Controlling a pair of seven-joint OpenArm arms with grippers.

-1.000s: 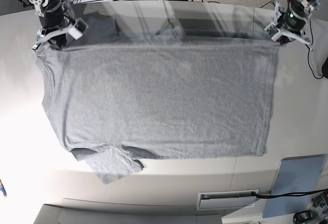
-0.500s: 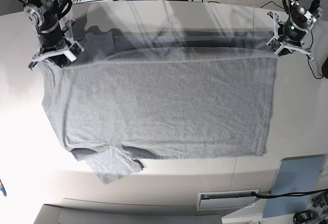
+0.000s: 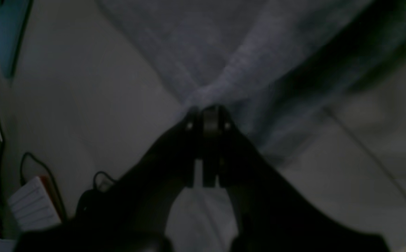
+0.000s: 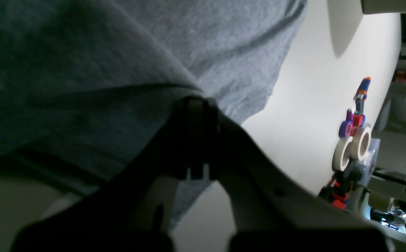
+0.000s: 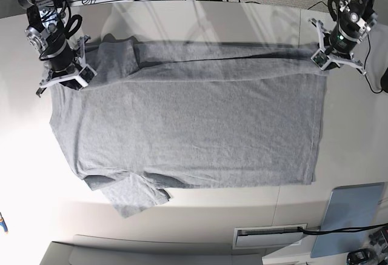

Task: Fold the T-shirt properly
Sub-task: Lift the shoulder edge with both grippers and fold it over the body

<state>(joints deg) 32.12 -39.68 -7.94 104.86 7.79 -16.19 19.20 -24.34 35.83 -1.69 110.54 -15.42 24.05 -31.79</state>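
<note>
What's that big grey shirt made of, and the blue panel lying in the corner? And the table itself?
T-shirt: looks like soft knit cotton or a cotton blend, matte, with heathered flecks and limp wrinkles. Light-blue panel: flat, rigid-looking, matte; plastic or coated board, hard to tell. Table: smooth, off-white, slightly glossy where light glares, probably laminate.

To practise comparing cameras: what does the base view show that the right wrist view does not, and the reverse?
Base only: the whole T-shirt, its far part held up off the table, the left gripper shut on its far corner, and a blue panel. Right wrist only: tape rolls and coloured tools at the table's edge. Both: the right gripper shut on grey cloth, the table beneath.
</note>
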